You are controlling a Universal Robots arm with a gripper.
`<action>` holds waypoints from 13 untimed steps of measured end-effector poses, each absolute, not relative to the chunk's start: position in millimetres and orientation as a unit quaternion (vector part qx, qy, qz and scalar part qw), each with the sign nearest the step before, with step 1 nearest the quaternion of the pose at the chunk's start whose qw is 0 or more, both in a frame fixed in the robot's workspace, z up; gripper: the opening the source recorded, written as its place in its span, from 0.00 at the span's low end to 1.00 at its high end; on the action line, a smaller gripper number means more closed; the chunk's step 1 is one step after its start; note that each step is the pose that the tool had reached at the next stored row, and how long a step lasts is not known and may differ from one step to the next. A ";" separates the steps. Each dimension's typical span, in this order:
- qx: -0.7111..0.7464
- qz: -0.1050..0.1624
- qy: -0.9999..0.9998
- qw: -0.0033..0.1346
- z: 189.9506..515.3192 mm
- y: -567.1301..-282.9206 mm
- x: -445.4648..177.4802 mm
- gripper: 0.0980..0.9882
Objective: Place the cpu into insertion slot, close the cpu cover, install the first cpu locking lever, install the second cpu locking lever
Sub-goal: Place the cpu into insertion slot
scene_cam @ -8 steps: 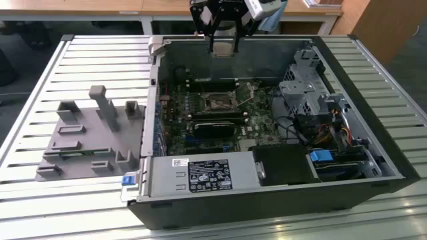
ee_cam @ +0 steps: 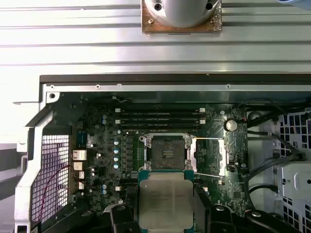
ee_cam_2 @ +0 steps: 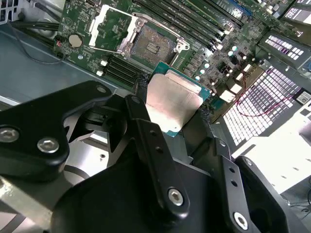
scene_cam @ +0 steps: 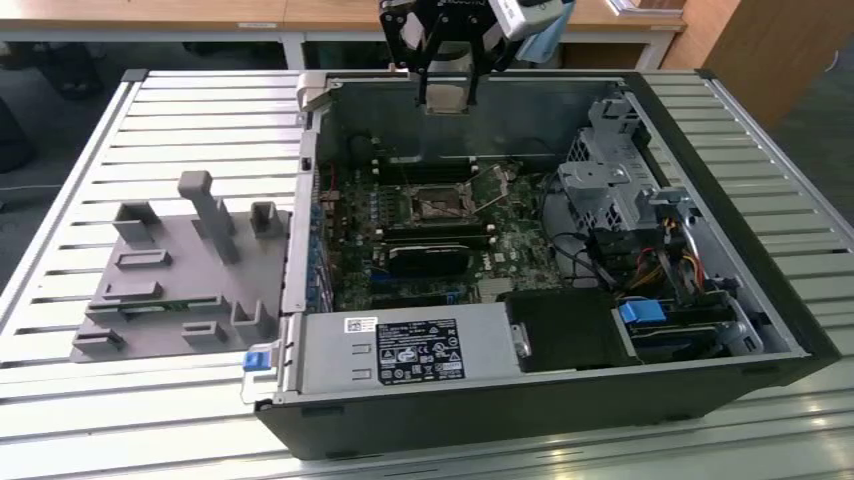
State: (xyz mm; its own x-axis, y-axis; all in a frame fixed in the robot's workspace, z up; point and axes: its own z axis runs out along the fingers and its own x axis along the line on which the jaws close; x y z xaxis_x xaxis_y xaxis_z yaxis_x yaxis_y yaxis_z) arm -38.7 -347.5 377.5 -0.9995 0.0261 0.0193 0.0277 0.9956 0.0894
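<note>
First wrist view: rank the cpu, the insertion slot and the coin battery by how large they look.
1. cpu, which looks largest, but it is nearest the camera, so that is unsure
2. insertion slot
3. coin battery

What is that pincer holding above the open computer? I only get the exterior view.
Observer: In the second wrist view the pincer clamps the cpu, a flat square chip with a silver-grey face.
Operator: Is its socket ready?
Observer: In the first wrist view the insertion slot lies bare, with its dark pin field showing.
Operator: And the lid?
Observer: The cpu cover stands swung open beside the insertion slot.
</note>
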 end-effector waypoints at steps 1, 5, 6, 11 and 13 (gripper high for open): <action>-0.014 -0.045 -0.999 0.009 377.6 -347.5 -38.7 0.49; -0.015 -0.045 -0.999 0.009 377.5 -347.5 -38.7 0.49; -0.016 -0.045 -0.999 0.009 377.5 -347.5 -38.7 0.49; -0.022 -0.045 -0.999 0.009 377.5 -347.5 -38.7 0.49; -0.025 -0.045 -0.999 0.009 377.4 -347.5 -38.7 0.49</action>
State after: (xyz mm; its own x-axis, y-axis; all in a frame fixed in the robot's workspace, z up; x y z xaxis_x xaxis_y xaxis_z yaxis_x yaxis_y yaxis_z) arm -38.7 -347.5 377.4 -0.9986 0.0487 0.0193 0.0502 0.9947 0.0892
